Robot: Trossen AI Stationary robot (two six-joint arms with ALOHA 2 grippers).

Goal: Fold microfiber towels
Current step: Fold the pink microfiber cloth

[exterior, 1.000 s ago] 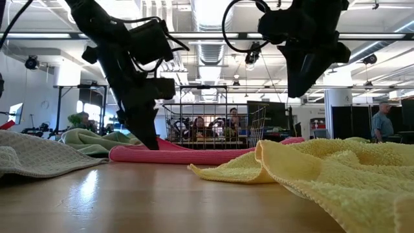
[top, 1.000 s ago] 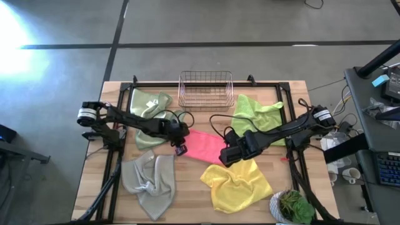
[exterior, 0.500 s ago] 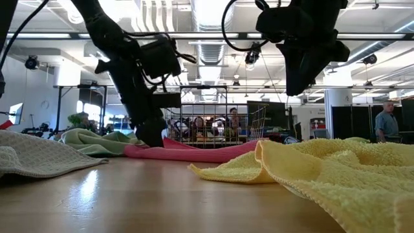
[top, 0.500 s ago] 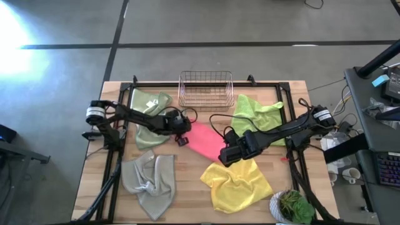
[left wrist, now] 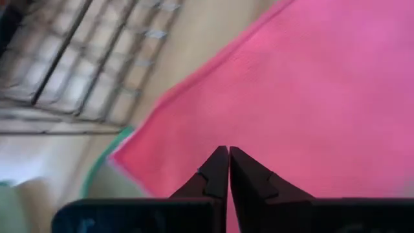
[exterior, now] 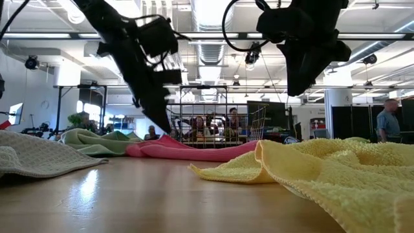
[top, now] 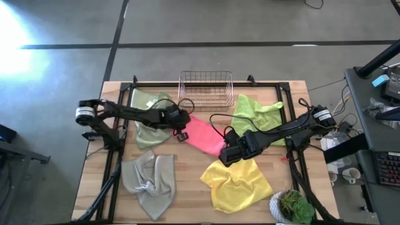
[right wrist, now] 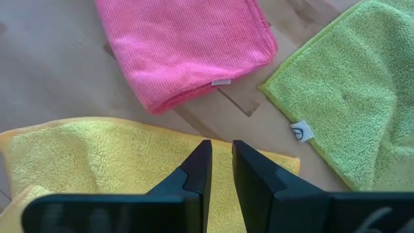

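The pink towel lies folded at mid-table between my two grippers. My left gripper is shut at its left end. My right gripper hangs above the table, a narrow gap between its fingers, over the yellow towel's far edge and touching nothing. The lime green towel lies at the far right and the pale sage towel at the far left. The crumpled grey-beige towel lies near left. My left gripper has the pink towel's left end at its shut fingertips. It comes from above, slanting down from the table's left. The cloth rises there in a small peak, and the rest lies on the table. One layer or several, I cannot tell.
A copper wire basket stands at the far edge, just behind the pink towel. A potted plant sits at the near right corner. Black frame rails run along the table's left and right sides.
My left gripper has gone toward the far edge and risen, staying shut. The pink towel's left end has gone with it toward the basket and lifted into a small peak, while its right end has stayed in place.
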